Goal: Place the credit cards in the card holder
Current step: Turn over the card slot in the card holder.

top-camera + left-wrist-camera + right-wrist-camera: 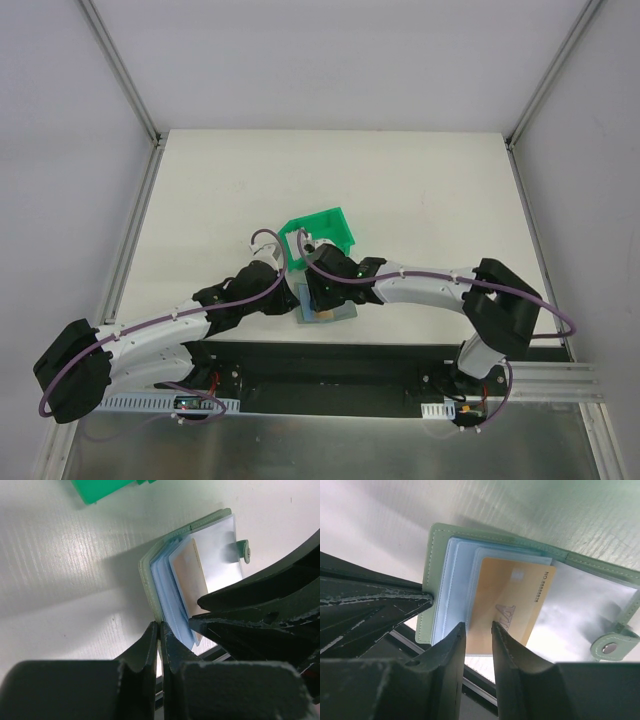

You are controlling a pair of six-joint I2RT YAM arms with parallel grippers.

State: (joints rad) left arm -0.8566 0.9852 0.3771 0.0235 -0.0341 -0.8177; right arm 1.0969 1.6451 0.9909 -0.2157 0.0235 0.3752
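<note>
1. The card holder (pixel 335 315) lies open on the worktop (pixel 400 190), close to the near edge. It is at 6 o'clock from the green bin (pixel 322 230) and near it.
2. Both arms meet over the holder, the left arm reaching from 8 o'clock and the right arm from 3 o'clock.
3. The left tool (pixel 160 626) is closed to a hairline gap. It pinches the edge of the holder's grey-green cover on the leaf that carries the stack of clear pockets (pixel 167 595).
4. In the right wrist view this tool's tip meets the cover at 9 o'clock of the holder.
5. The right tool (pixel 479 626) stands narrowly parted, with its fingertips at the near end of the tan credit card (pixel 505 605). The card's face shows in the gap between them, and I cannot tell whether they press on it.
6. The tan credit card rests among the clear pockets, tilted, with its far corner pointing to 1 o'clock over the pale inner face of the other leaf. I cannot tell whether it is inside a pocket or lying on top.
7. A clasp tab (pixel 610 647) with a round metal snap sticks out from that other leaf, at 4 o'clock of the card in the right wrist view
</note>
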